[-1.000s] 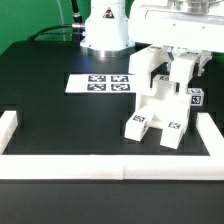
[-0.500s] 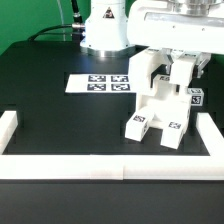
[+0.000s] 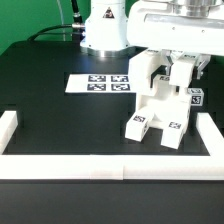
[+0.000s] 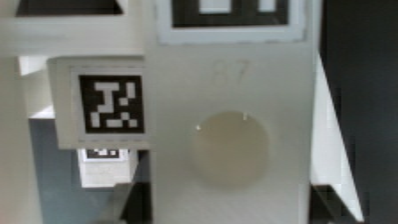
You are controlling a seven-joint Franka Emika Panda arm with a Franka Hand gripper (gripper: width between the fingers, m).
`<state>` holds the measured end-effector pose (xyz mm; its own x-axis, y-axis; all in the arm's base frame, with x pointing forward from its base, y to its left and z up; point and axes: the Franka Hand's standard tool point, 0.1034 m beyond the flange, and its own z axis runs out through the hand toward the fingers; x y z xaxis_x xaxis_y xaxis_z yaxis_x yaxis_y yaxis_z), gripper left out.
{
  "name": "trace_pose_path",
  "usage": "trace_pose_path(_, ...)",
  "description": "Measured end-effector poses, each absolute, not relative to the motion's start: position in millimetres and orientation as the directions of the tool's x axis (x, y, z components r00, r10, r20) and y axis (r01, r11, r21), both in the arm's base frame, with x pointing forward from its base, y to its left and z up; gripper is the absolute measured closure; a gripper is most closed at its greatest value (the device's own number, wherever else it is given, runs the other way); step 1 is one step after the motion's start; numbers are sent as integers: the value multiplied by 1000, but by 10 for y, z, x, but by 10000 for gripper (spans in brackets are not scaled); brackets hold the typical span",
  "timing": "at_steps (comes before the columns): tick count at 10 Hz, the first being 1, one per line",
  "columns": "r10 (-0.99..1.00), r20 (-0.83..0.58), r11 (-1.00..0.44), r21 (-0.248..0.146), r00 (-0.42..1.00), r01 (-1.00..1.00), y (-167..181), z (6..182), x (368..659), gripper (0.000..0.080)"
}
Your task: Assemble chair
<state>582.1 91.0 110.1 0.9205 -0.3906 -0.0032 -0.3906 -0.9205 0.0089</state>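
Note:
The partly joined chair (image 3: 155, 105) stands on the black table at the exterior view's right. It is made of chunky white parts, with tags on its near feet (image 3: 140, 125). My gripper (image 3: 182, 72) reaches down onto its top and is shut on an upright white chair part (image 3: 183, 85). In the wrist view that part (image 4: 231, 130) fills the gap between my dark fingers (image 4: 128, 205), which press on both its sides. My gripper (image 4: 228, 208) sits at that view's edge. A square tag (image 4: 112, 103) shows on a neighbouring white face.
The marker board (image 3: 100, 83) lies flat just to the chair's left. A low white border wall (image 3: 100, 165) runs along the table's front and turns up both sides. The arm's white base (image 3: 105, 30) stands behind the marker board.

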Motion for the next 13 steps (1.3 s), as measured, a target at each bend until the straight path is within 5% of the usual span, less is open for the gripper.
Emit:
trace_pose_path(6, -350, 3, -937, 18, 937, -350, 872, 913, 5860, 511)
trace_pose_path(13, -338, 4, -941, 19, 941, -338, 875, 887, 5856, 511)
